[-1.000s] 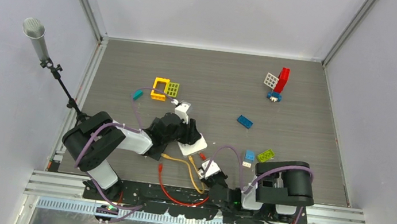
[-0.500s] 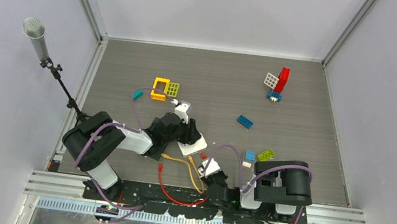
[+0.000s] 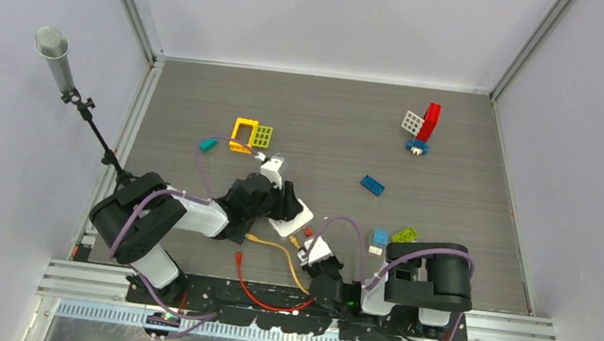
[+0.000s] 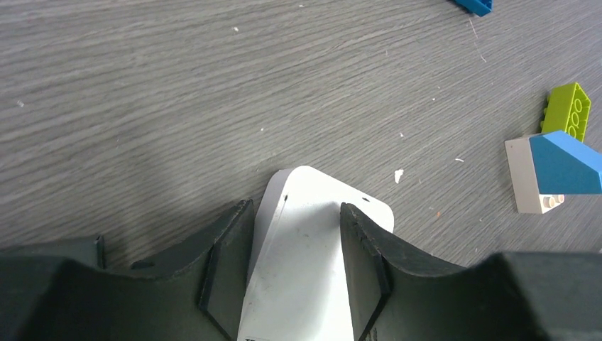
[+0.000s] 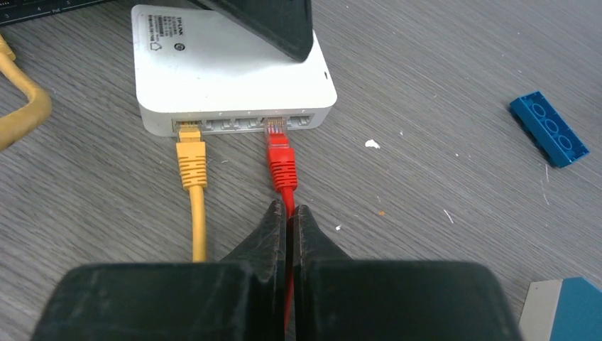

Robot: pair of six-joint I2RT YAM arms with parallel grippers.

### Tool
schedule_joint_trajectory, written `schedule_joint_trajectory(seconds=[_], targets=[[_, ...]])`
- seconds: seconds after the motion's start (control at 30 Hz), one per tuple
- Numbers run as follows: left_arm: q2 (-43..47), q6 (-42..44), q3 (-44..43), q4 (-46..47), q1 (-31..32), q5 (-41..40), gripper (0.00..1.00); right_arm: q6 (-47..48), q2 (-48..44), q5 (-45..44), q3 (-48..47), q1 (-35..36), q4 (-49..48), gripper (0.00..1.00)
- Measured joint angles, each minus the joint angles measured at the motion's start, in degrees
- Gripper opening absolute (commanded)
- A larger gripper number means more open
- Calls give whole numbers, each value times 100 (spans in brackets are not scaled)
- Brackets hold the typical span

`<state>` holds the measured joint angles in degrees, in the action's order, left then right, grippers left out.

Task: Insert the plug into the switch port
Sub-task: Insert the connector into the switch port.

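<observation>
Two bricks (image 4: 564, 163) beside switch (image 4: 298, 277), seemingly apart

Grey table (image 3: 331, 121), white switch (image 3: 296, 216), blue brick (image 3: 372, 184)

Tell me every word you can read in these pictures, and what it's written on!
"TP-LINK": printed on top of the white network switch, near one corner.
Small print and symbols beside that name: too small to read.
Pale markings on the dark strip at the right wrist view's top left edge: too blurred to read.
No other readable text.
</observation>
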<state>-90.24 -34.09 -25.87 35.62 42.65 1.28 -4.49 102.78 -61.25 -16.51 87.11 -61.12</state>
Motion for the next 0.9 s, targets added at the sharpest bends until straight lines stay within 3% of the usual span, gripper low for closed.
schedule_joint_trajectory(seconds=[0.4, 0.9], targets=[[170, -151, 175, -22, 76, -212, 50, 142, 74, 57, -87, -63, 22, 0], [-127, -133, 190, 514, 111, -354, 49, 317, 330, 603, 177, -417, -911, 0]])
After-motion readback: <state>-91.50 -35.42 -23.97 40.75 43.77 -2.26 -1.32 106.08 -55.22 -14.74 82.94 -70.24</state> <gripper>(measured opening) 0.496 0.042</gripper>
